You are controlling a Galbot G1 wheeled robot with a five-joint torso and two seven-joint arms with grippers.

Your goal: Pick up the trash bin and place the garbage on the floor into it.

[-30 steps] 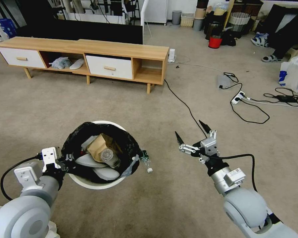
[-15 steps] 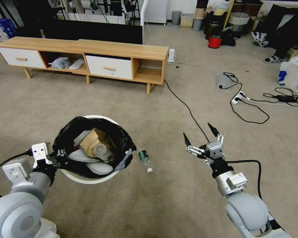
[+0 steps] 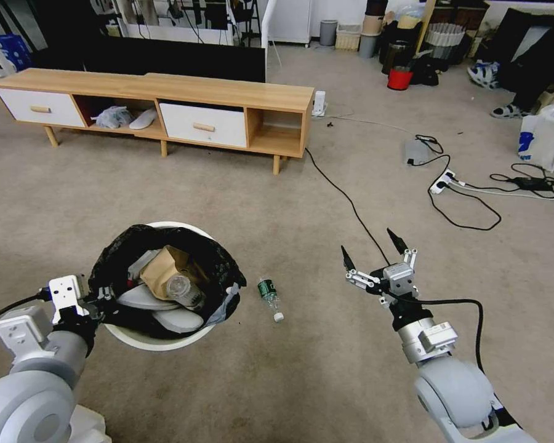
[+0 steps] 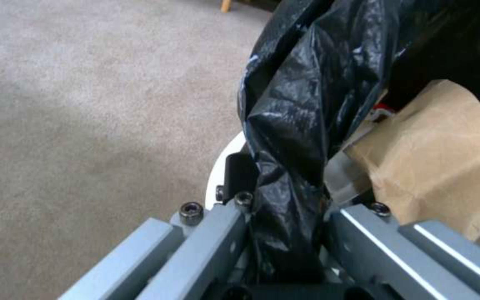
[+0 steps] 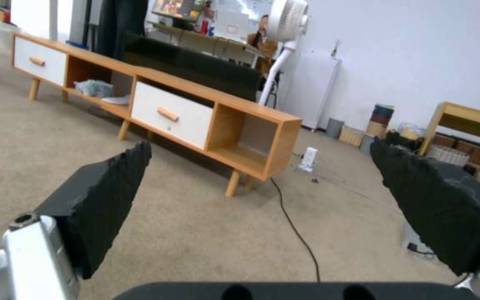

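Observation:
The trash bin (image 3: 160,337) is a round white bin lined with a black bag, at the lower left of the head view. It holds a brown paper bag (image 3: 163,269), a clear cup and pale items. My left gripper (image 3: 104,299) is shut on the bin's near-left rim; the left wrist view shows its jaws pinching the black liner (image 4: 296,125) and white rim (image 4: 221,166). One piece of garbage, a green-labelled clear bottle (image 3: 268,298), lies on the floor (image 3: 301,369) just right of the bin. My right gripper (image 3: 369,246) hangs open above the carpet, right of the bottle, its pads (image 5: 106,200) wide apart.
A long wooden TV cabinet (image 3: 166,104) stands across the back left. A black cable (image 3: 345,197) runs from it over the carpet toward my right gripper. More cables and a power strip (image 3: 443,181) lie at the right, near a white bag (image 3: 548,138). A red bucket (image 3: 400,78) stands far back.
My left arm has carried the trash bin to the left, baring the bottle beside it. The right gripper has shifted slightly right and stays open.

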